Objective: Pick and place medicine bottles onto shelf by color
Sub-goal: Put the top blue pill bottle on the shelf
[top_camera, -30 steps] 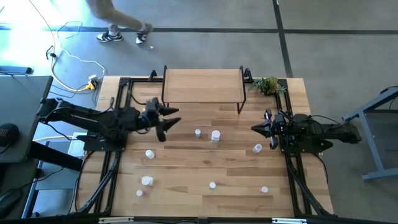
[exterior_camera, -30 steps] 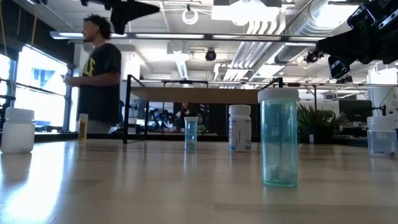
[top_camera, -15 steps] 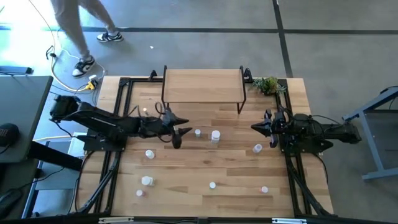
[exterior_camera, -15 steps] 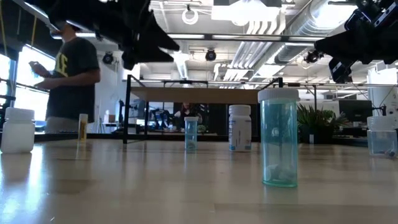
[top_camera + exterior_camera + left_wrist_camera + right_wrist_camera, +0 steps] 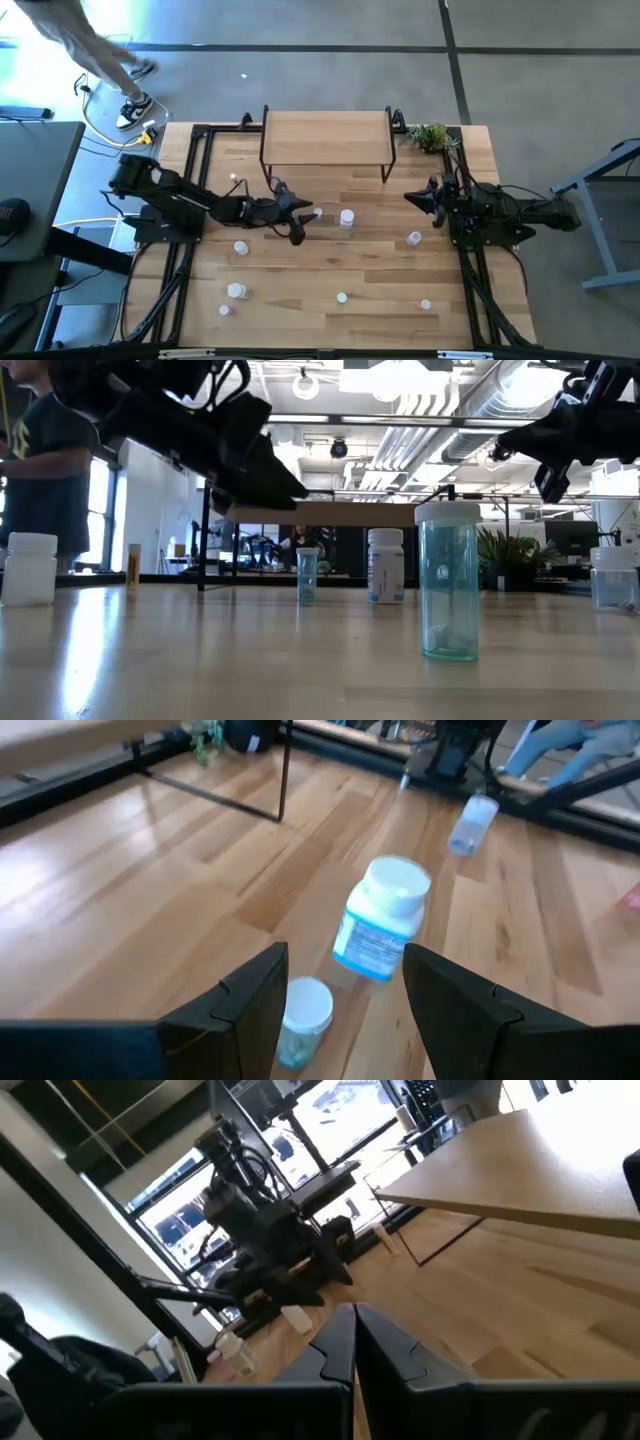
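My left gripper is open and hangs above the table's middle, in front of the shelf. In the left wrist view its fingers frame a small teal bottle, which stands on the table below them, untouched. A larger white bottle with a blue label stands just beyond it and also shows in the high view. My right gripper is shut and empty, raised near the table's right side. Several more small bottles stand scattered on the table, among them a teal one.
Other bottles stand toward the near edge, at the near left and the near right. A small green plant sits by the shelf's right end. A person walks on the floor beyond the far left corner.
My left gripper has reached toward the table's right edge and come down, from the left side to the small teal bottle in the middle, staying open. The person has walked off to the left beyond the table.
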You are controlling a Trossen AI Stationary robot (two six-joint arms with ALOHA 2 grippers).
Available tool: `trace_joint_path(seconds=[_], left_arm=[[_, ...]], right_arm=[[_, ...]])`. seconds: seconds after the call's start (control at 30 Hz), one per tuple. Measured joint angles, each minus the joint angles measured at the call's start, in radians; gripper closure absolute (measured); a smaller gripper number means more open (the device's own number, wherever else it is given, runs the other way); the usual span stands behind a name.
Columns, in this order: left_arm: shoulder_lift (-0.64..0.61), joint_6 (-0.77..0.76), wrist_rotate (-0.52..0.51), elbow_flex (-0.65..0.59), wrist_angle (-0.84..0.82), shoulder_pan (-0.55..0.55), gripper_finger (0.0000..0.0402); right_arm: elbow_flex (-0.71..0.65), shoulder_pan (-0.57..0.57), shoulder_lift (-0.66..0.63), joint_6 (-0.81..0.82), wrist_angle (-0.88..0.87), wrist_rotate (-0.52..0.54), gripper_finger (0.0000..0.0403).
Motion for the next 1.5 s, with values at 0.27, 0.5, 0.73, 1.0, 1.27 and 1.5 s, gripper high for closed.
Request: trace_joint_path(seconds=[0.27, 0.5, 0.73, 1.0, 1.27, 1.5], left_arm=[[0.136, -0.018, 0.0, 0.048, 0.039, 0.0, 0.0213], [0.198, -0.023, -0.034, 0.11, 0.036, 0.007, 0.0213], [0.207, 0.0, -0.058, 0.155, -0.116, 0.012, 0.0213], [0.207, 0.003, -0.064, 0.155, -0.182, 0.032, 0.0213], [0.207, -0.04, -0.053, 0.154, -0.193, 0.032, 0.0213], [0.11, -0.067, -0.051, 0.154, -0.277, 0.037, 0.0213]], right_arm=[[0.0, 0.0, 0.0, 0.029, 0.0, 0.0, 0.0402], [0.0, 0.0, 0.0, 0.029, 0.0, -0.001, 0.0402], [0.0, 0.0, 0.0, 0.032, 0.0, -0.016, 0.0402], [0.0, 0.0, 0.0, 0.032, 0.001, -0.019, 0.0402], [0.0, 0.0, 0.0, 0.03, 0.001, -0.019, 0.0402], [0.0, 0.0, 0.0, 0.03, 0.001, -0.019, 0.0402]])
